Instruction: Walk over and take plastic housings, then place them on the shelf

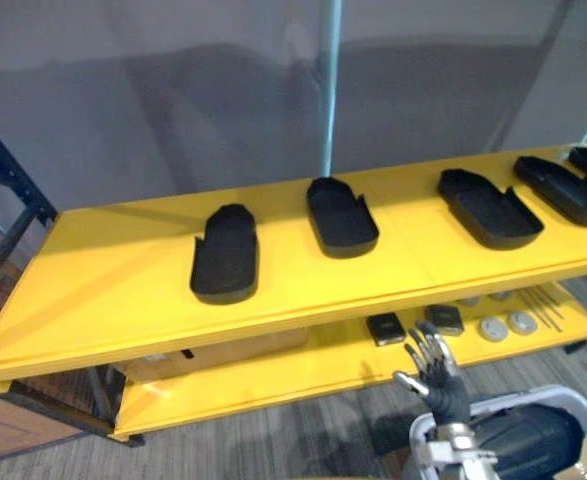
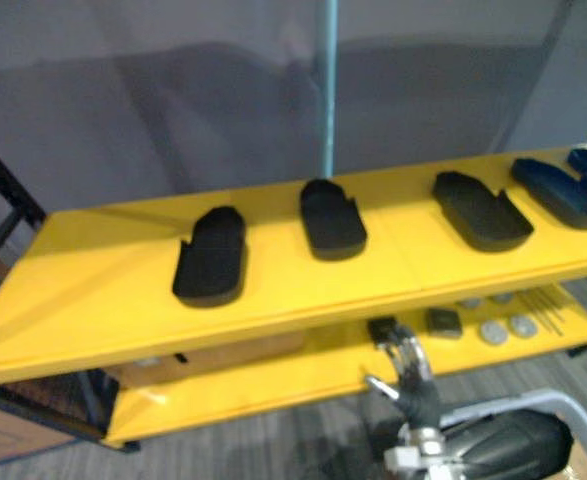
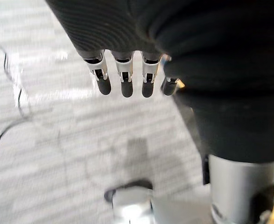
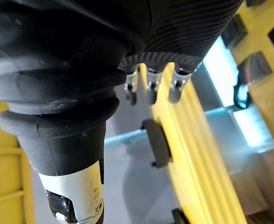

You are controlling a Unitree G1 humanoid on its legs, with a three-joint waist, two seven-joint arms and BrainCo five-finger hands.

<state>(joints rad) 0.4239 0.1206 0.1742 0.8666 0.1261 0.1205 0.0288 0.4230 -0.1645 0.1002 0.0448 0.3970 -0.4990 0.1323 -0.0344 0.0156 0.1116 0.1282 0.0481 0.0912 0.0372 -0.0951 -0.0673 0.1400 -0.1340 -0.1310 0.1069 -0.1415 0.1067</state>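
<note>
A plain grey wall backs a bright yellow two-tier shelf standing on grey striped carpet. The black slipper-shaped plastic housings lie spaced apart along its top board, open side up, with another housing further back and more towards the right end.

The right hand is raised in front of the lower board with its fingers loosely spread and empty. The left hand hangs over the carpet, fingers straight, and carries nothing either.

The right hand sits just below the top board's front lip, so lifting it straight up could knock it against that edge. A reach that comes in too low could sweep the small dark blocks and round silver discs on the lower board. The leftmost housing lies close to the front edge, and a nudge rather than a firm grasp might tip it to the floor (it looks light and hollow).

No label, brand or writing can be read anywhere.
</note>
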